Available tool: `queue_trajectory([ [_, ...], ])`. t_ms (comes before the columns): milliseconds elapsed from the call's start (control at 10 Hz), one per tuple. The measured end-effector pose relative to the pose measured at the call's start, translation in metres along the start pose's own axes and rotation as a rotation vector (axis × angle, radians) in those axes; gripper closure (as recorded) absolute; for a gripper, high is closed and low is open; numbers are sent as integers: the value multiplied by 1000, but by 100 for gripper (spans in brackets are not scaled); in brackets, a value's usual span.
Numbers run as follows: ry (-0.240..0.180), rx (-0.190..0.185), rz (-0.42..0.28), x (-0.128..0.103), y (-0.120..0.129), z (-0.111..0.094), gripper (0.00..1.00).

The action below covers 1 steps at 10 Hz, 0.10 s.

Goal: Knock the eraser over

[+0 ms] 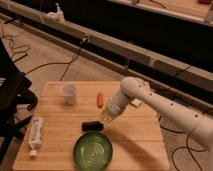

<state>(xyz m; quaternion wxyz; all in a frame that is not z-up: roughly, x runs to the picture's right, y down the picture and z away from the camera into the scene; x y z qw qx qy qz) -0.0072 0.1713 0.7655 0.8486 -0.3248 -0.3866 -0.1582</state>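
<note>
Fingers [106, 119] of my gripper sit low over the wooden counter [140, 145], near its middle and a little toward the right edge; whether they are open or closed I cannot tell, as they read only as a pale tip at the end of the white arm [160, 102]. That arm reaches in from the right side, angled down and to the left.

Key relation: the eraser [92, 126], a small black block, lies directly to the left of the fingers, either touching them or just beside them; I cannot tell which. It appears to lie flat, its long axis running roughly parallel to the counter's near edge, so one short end faces the fingers. I judge the knock-over already achieved or nearly so, since the block seems to rest on a long face and not on end.

Surroundings:
- green plate [93, 151], near edge, just in front of the eraser;
- white cup [69, 93], toward the far left corner;
- orange-red oblong piece [99, 99], toward the far edge, behind the eraser;
- white tube-like item [35, 135], along the left edge.

Any further leftward push would, in my judgement, slide the block along its length toward the left edge, close past the plate's rim.
</note>
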Motion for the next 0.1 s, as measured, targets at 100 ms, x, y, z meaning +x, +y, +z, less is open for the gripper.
queue_trajectory([
  [100, 1, 1, 0, 0, 0, 0, 98],
])
